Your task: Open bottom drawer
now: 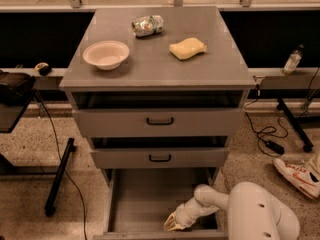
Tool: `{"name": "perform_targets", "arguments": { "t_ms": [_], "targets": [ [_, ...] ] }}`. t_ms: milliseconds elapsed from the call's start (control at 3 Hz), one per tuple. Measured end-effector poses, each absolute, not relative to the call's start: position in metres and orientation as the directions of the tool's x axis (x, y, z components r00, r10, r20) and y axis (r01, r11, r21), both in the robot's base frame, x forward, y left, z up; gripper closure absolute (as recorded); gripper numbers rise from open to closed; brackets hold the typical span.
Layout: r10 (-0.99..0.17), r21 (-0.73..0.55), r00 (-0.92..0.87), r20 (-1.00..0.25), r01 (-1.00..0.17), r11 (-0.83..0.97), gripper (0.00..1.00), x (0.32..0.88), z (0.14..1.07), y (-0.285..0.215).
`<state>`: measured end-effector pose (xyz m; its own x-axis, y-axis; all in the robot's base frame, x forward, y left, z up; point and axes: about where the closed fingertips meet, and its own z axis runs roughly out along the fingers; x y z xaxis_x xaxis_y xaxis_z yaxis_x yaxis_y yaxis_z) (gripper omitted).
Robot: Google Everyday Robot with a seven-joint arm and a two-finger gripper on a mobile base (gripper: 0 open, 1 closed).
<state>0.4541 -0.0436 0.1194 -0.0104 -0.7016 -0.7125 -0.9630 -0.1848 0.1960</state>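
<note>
Task looks nearly done, poss. complete. The bottom drawer (145, 199), lower centre of frame, stands pulled well out from the cabinet (160, 71). Its grey floor & side walls are exposed down to the btm edge of the frame, where its front panel shows as a thin strip; the handle isn't visible from this angle. The gripper (172, 225) is low in the frame, just right of centre, down inside the drawer & right by the inner face of that front panel. The white arm (212, 201) reaches in from the lower right, over the drawer's right wall. Can't tell if the gripper is clamped on anything or loose; the tip reads as one pale yellowish lump. Above, the middle drawer (125, 159) & top drawer (110, 123) each stick out a little w/ a dark gap over them, no contact w/ either; neither is the target. On the cabinet top, well apart from the action: a bowl (106, 54) upper left, a crumpled packet or can (148, 25) upper centre & a yellow sponge (187, 48) to its right. Left to do, as I judge it: maybe a last bit of travel if the drawer isn't at full extension (can't tell, its front is cut by the frame edge), then release & lift the arm clear w/o nudging the drawer back in.
</note>
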Motion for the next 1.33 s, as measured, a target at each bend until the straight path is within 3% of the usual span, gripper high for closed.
{"name": "perform_targets", "arguments": {
  "t_ms": [1333],
  "targets": [
    [-0.676,0.152,-0.005,-0.737,-0.976,-0.159,1.0,0.45,0.151,-0.061]
  ]
}}
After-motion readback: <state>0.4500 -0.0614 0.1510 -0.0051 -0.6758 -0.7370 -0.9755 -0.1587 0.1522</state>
